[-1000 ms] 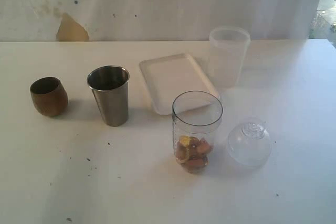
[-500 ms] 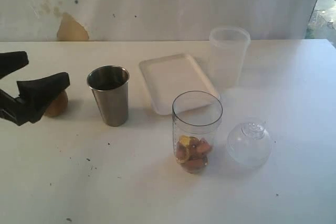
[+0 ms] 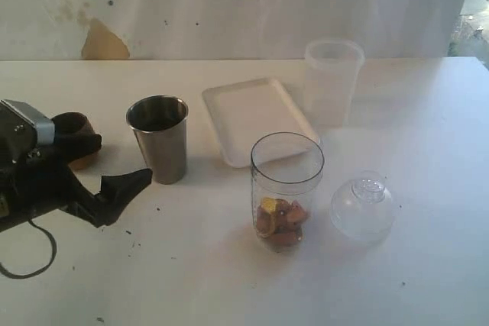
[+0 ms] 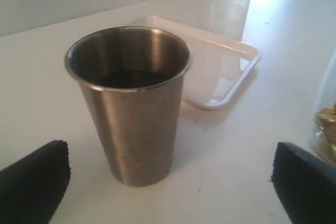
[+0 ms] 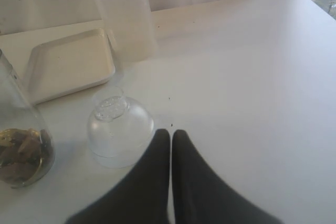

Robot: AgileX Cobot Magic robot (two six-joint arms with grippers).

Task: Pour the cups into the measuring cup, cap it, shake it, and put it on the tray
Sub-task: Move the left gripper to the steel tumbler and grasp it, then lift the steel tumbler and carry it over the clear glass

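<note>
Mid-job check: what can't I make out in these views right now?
- Wooden cup: exterior view, mostly hidden behind left arm; contents unseen.
- Steel tumbler: left wrist view, inside too dark to judge.
- Measuring cup: right wrist view, cut off by the frame edge.
- Right gripper: outside the exterior view.

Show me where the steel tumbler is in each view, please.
Exterior: the steel tumbler stands upright, left of the white tray.
Left wrist: the steel tumbler is close up, the tray behind it.
Right wrist: not in view.
Shared landmark: the tray, in all three.
</note>
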